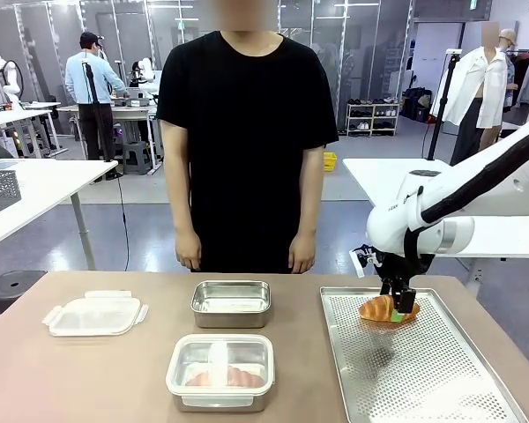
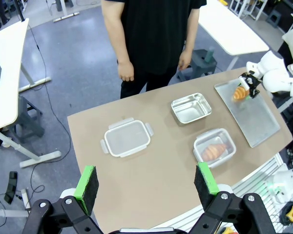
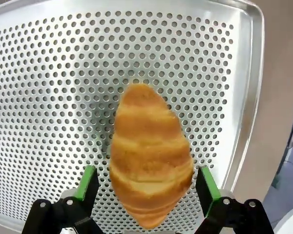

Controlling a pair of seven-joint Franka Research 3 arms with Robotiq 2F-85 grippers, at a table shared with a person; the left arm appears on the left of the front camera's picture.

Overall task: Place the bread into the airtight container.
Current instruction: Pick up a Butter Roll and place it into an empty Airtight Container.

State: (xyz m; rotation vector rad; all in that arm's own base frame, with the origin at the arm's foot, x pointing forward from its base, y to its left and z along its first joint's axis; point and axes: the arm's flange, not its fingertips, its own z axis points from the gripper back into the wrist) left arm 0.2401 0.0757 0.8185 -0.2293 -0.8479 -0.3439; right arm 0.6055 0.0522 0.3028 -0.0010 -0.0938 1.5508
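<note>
Left claw (image 2: 146, 181): hanging high over the near edge of the brown table (image 1: 88, 379), jaws wide apart, nothing between the green pads (image 2: 88, 187). Far left of the table: one clear plastic lid (image 1: 95, 315) with side clips, lying flat by itself. Centre, far row: one steel container (image 1: 232, 302), uncovered, nothing visible inside. Centre, near row, just in front of it: a second container (image 1: 220, 370) with its clear lid fitted and a golden pastry (image 1: 234, 377) showing through. Behind the table, centre: a person (image 1: 247, 132) in a black T-shirt, standing with both arms down at the sides. Right side: one perforated metal tray (image 1: 441, 379), long side running away from the robot. At the far end of the tray: the bread, one croissant (image 1: 381, 308), golden brown, well apart from both containers. Right claw (image 1: 400, 308): lowered over the croissant from above on the white arm, jaws spread to full width and standing one on each side of the pastry; the right wrist view shows a gap of bare tray between each pad (image 3: 90, 181) and the crust, so it is open and not gripping.
</note>
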